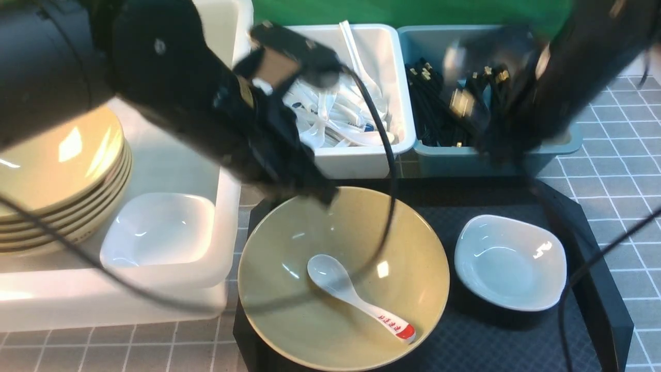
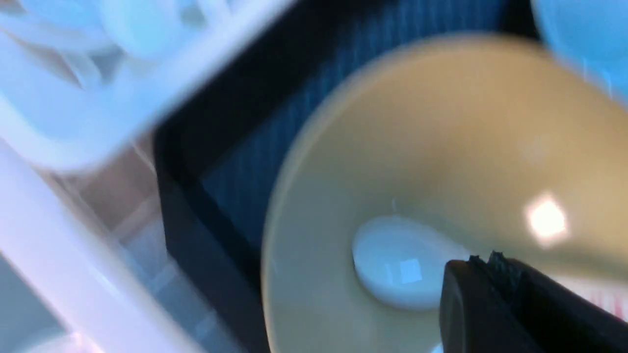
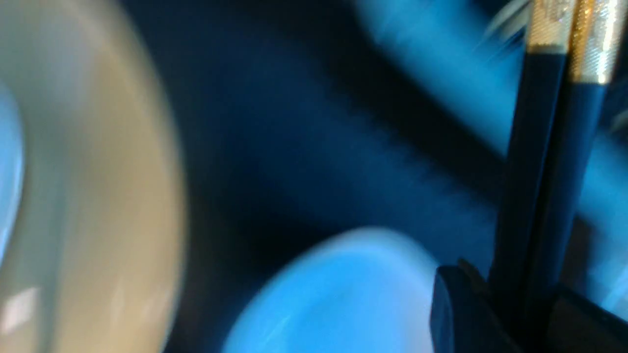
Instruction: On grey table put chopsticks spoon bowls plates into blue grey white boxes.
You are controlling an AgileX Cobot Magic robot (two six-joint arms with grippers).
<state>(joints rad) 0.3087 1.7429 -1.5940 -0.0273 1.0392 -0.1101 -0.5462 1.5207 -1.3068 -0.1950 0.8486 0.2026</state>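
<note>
The left pincer (image 2: 483,267) is pressed together and hovers over the tan bowl (image 1: 310,315), where the red-tipped spoon (image 1: 356,297) lies. That bowl sits on a black tray (image 1: 516,346) beside a small white plate (image 1: 511,263). The right pincer (image 3: 525,304) pinches a pair of chopsticks (image 3: 549,147) above the blue-grey bin (image 1: 516,157), which holds many more. The white bin (image 1: 361,163) beside it is full of spoons. The big tub (image 1: 103,305) on the tabletop (image 1: 619,170) holds stacked bowls (image 1: 51,175) and another plate.
</note>
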